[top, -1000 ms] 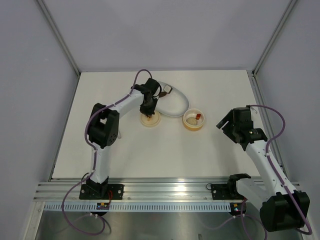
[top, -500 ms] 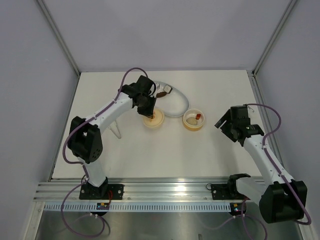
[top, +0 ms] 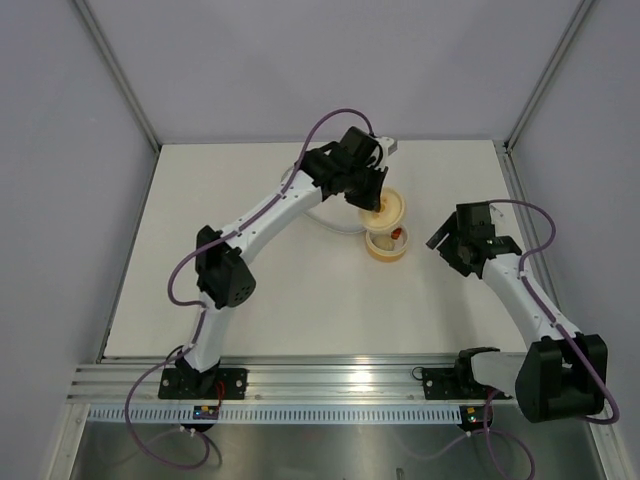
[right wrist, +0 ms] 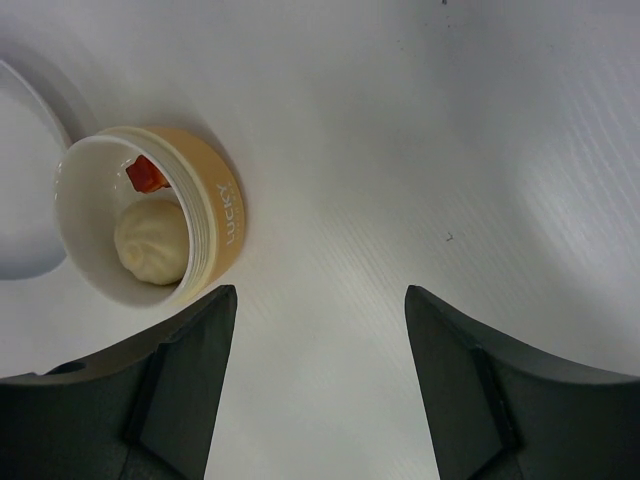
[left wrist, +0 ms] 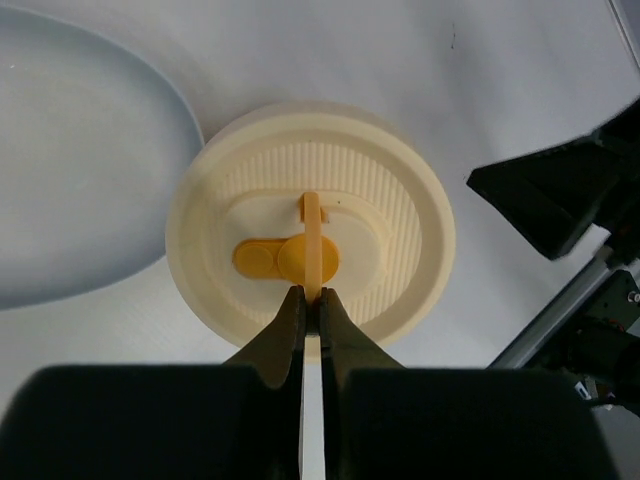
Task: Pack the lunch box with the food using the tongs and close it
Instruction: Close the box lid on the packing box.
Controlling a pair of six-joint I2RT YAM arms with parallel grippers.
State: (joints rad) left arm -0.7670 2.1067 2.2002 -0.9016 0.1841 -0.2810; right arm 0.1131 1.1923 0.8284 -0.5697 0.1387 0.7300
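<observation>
The left end effector (left wrist: 308, 298) is pinched tight on the thin upright tab (left wrist: 311, 225) at the middle of the lid (left wrist: 400, 250), and that small hold is my first worry. The lid hangs from one narrow strip, so it could swing or tilt in the grip, or slip free if it bumps the rim on the way down. From above, the lid (top: 392, 205) sits just behind the lunch box (top: 385, 248) and overlaps its far edge, not centred over it. Pressed down from there, I'd expect it to catch one side, seat crooked or push the light tub across the desk (right wrist: 400, 150). Nothing steadies the tub: the right end effector (right wrist: 315, 380) waits near it with its fingers spread wide, holding nothing. Inside the lunch box (right wrist: 215, 235) I can see a pale round piece (right wrist: 150, 240) and a red piece (right wrist: 147, 175). Closing now might shut out any food not yet packed. I cannot tell how high the lid is above the desk. The left arm (top: 270, 215) covers most of the white dish (left wrist: 70, 200) from above, so what lies on it is unclear. The tongs are not in sight in any view.
</observation>
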